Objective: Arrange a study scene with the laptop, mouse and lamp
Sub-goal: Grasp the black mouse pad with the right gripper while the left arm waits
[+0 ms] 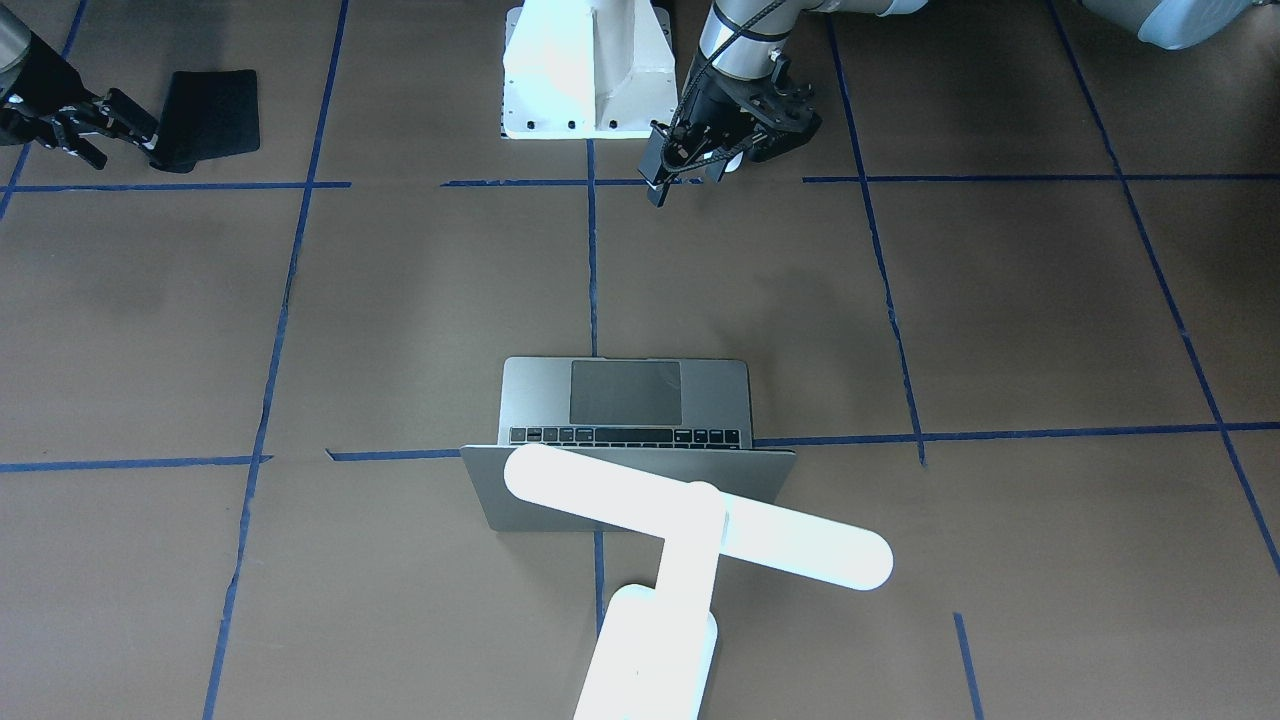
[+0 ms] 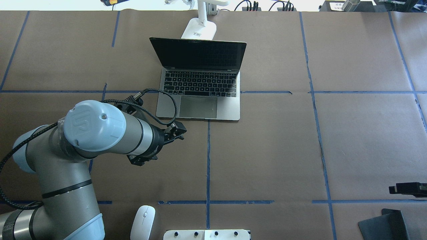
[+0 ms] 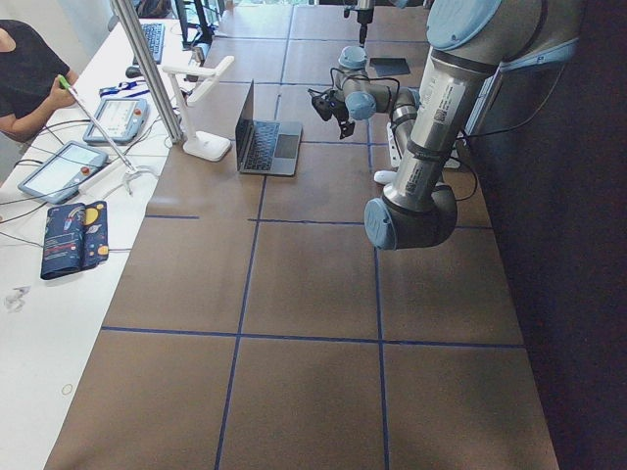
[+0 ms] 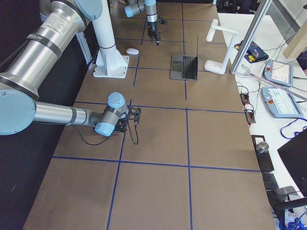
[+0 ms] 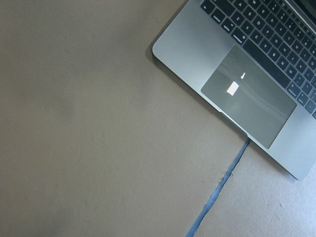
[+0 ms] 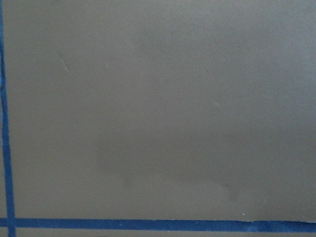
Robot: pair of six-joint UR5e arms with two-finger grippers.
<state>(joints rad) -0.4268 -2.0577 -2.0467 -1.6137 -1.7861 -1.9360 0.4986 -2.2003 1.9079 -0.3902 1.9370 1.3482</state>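
The grey laptop [image 2: 200, 83] stands open at the far middle of the table, its trackpad [image 5: 249, 94] showing in the left wrist view. The white T-shaped lamp [image 1: 700, 520] stands behind it, its light bar over the lid and its base [image 2: 199, 30] at the table's far edge. The white mouse [image 2: 143, 220] lies on the near side, left of the pedestal. My left gripper [image 1: 735, 160] hangs above bare table between the mouse and the laptop, looks open and holds nothing. My right gripper [image 1: 110, 140] looks open and empty at the near right, next to a black pad.
The black soft pad [image 2: 383, 226] lies at the near right corner. The white bolted pedestal [image 1: 585, 70] stands at the near middle edge. Blue tape lines [image 6: 5, 123] cross the brown table. An operator and tablets are on a side bench [image 3: 69, 166].
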